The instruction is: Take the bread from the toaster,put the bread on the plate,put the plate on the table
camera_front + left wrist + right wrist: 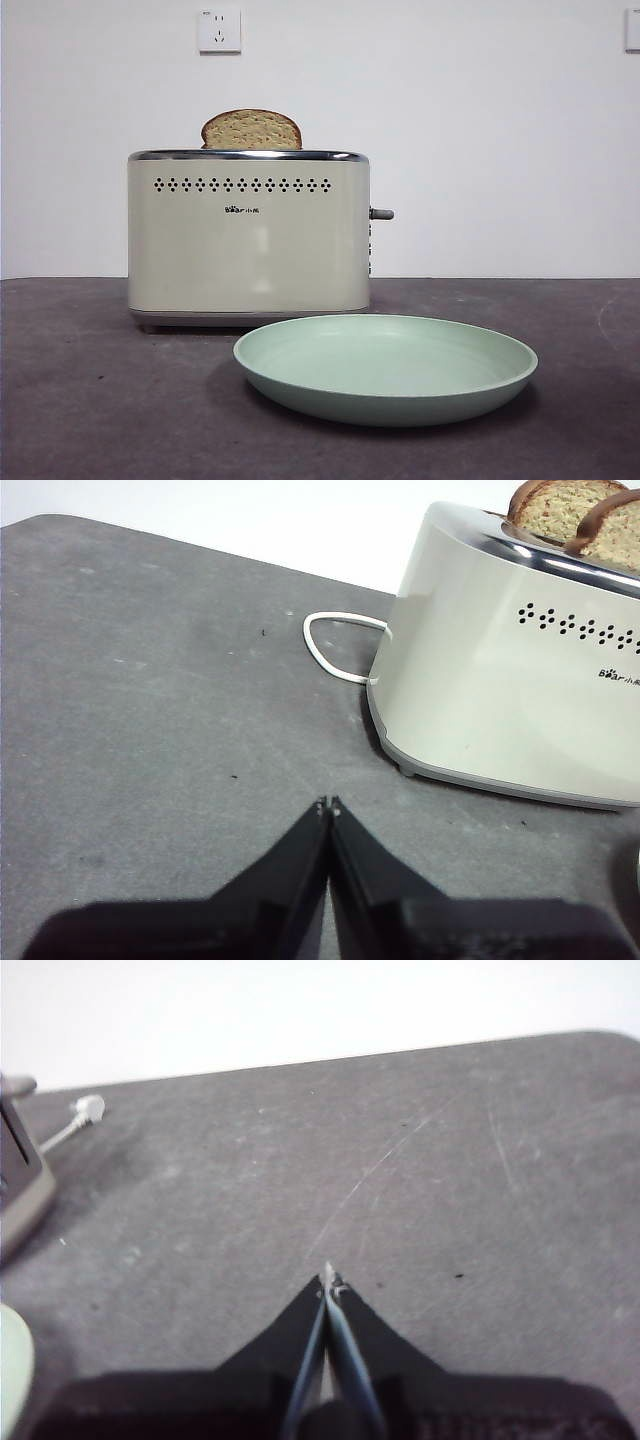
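I am keeping my left gripper (327, 805) closed and empty, waiting beside the toaster (248, 235), where the bread (251, 130) is sitting in its slot. The plate (385, 400) is lying near the table's (80, 400) front edge, ready; my right gripper (328, 1278) is idling pinched shut, holding nothing.

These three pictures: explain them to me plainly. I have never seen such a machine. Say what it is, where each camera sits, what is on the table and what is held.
It is a robot with two arms at a table. One camera looks level across it: a toaster with bread sticking up, and a green plate in front. The other two cameras ride on the wrists. The left gripper waits near the toaster, shut and empty. The right gripper waits over bare tabletop, also shut, holding nothing.
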Available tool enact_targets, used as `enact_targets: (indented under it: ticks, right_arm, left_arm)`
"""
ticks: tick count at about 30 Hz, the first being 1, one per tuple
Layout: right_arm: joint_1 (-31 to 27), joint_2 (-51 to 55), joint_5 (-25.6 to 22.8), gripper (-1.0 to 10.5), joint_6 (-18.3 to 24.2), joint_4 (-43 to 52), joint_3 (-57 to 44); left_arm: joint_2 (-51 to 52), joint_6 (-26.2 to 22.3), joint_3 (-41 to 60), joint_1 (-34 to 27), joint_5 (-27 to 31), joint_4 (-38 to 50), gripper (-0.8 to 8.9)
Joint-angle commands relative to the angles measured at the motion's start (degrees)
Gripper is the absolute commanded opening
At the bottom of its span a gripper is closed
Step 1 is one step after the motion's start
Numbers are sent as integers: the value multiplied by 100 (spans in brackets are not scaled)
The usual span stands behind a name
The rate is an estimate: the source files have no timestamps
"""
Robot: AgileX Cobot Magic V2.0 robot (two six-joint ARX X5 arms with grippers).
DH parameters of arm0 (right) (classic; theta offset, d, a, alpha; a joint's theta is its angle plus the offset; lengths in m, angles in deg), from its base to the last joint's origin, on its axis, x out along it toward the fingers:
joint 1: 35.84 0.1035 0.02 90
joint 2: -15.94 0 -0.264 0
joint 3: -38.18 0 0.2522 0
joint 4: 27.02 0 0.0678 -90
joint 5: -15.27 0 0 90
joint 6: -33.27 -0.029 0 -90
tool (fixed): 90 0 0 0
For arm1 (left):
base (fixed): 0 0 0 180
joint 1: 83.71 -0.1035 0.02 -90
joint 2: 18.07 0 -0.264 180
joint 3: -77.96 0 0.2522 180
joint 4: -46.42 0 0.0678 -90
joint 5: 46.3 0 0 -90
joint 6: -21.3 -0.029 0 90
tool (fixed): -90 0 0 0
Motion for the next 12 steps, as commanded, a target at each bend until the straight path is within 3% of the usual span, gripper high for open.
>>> enact_targets:
  ticks: [1, 4, 7, 12]
  right_arm:
    - [7, 13, 7, 1, -1143, -20, -68]
    - [7, 13, 44, 1, -1644, -17, -68]
    - [7, 11, 557, -9, -1744, 26, -39]
    - [9, -275, 1191, -11, -2011, 17, 404]
  left_arm:
    - [9, -31, 74, -15, -46, 59, -3]
    - [9, 22, 70, -15, -365, 90, -4]
    - [9, 302, 39, -15, -881, 142, -6]
    - [2, 898, -271, -15, -1226, 31, -6]
